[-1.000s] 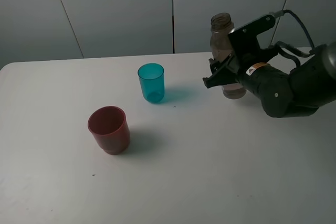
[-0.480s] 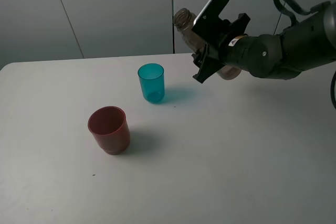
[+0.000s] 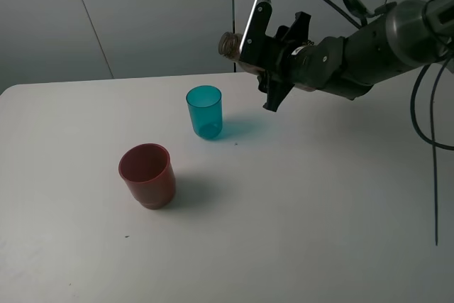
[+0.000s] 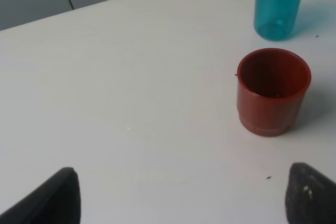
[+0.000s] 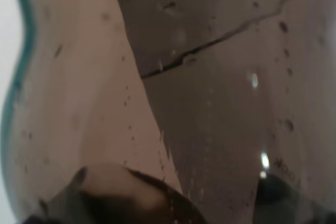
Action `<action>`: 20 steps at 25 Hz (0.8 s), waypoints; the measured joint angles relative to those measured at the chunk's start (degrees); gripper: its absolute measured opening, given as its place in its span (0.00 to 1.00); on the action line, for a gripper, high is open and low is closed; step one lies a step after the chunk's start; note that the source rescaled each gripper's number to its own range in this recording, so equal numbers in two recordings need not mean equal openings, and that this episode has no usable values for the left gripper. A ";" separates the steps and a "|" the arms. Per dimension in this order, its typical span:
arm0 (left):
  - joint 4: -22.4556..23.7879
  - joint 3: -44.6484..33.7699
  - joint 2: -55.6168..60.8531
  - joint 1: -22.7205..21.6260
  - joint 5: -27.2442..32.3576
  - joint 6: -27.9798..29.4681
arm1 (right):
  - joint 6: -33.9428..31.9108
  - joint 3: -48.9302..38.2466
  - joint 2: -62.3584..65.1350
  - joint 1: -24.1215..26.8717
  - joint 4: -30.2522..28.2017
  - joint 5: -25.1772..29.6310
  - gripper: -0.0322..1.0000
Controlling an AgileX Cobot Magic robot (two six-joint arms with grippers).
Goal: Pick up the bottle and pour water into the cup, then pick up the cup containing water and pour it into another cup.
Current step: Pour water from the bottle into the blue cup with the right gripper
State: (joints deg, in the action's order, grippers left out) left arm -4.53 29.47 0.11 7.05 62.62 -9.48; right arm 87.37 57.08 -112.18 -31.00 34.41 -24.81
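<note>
While the right end effector (image 3: 268,65) is clenched around the bottle (image 3: 230,44), which it holds off the surface (image 3: 319,211) and tips almost level, the first pour looks about to begin rather than done. No stream shows at the bottle's mouth, which hangs up at about 1 o'clock from the teal cup (image 3: 204,111) in the high view, not yet clearly over its rim. The teal cup stands upright and looks empty, though its tint makes a shallow layer hard to rule out. At 7 o'clock from it, well apart, the red cup (image 3: 147,175) stands upright; the left wrist view shows its inside dry-looking and dark. Droplets cling to the bottle's wall in the right wrist view; its water level cannot be told. The left end effector (image 4: 181,195) is released, grasping nothing. Both pours seem left to do.
</note>
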 joint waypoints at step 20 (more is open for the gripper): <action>0.00 0.00 0.00 0.00 0.00 0.00 | 23.34 4.23 -6.81 -2.90 6.70 -6.72 0.04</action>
State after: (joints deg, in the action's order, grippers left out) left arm -4.53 29.47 0.11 7.05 62.62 -9.48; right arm 110.70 61.30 -118.99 -33.90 41.12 -31.53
